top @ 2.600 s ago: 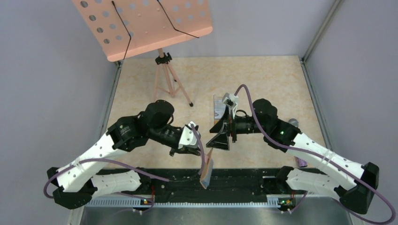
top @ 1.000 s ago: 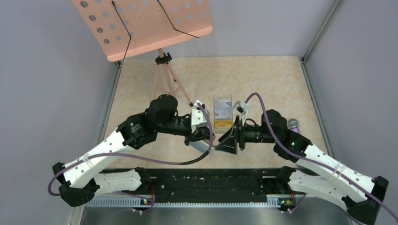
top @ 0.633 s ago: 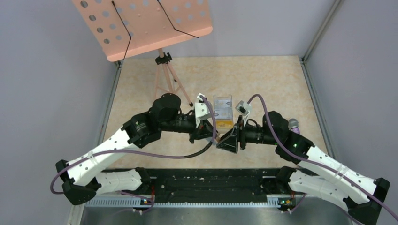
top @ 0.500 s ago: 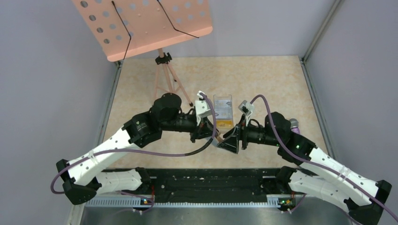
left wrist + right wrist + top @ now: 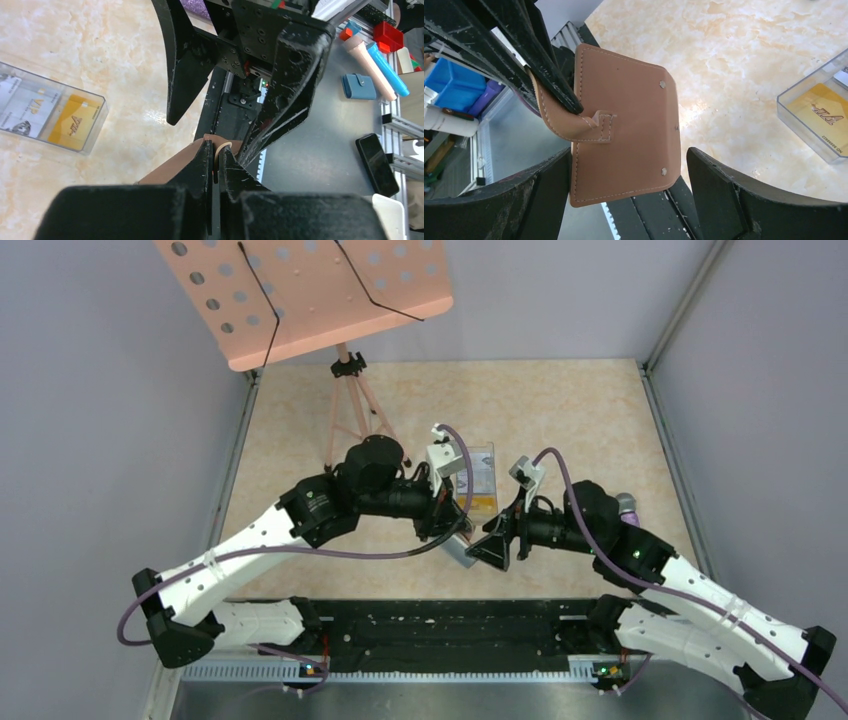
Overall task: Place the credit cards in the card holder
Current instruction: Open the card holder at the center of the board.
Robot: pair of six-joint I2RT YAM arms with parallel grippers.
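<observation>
The brown card holder (image 5: 624, 125) hangs in the air between the two arms, folded shut. My left gripper (image 5: 216, 150) is shut on its snap tab, and the brown body (image 5: 170, 167) shows beside the fingers. My right gripper (image 5: 629, 165) is open, with its fingers either side of the holder's lower part; a gap shows on the right side. From above the holder (image 5: 460, 552) sits between the left gripper (image 5: 452, 535) and the right gripper (image 5: 490, 545). The credit cards, a yellow one (image 5: 819, 112) and a pale one (image 5: 22, 105), lie inside a clear plastic box (image 5: 480, 480) on the table.
A pink music stand (image 5: 310, 290) on a tripod (image 5: 350, 410) stands at the back left. A purple object (image 5: 627, 505) lies behind the right arm. Beyond the table's near edge are a blue wallet (image 5: 359, 86), markers (image 5: 385, 62) and a phone (image 5: 377, 164).
The left arm has carried the card holder up from the near edge to the middle and shifted right. The right gripper's jaws have closed slightly around it.
</observation>
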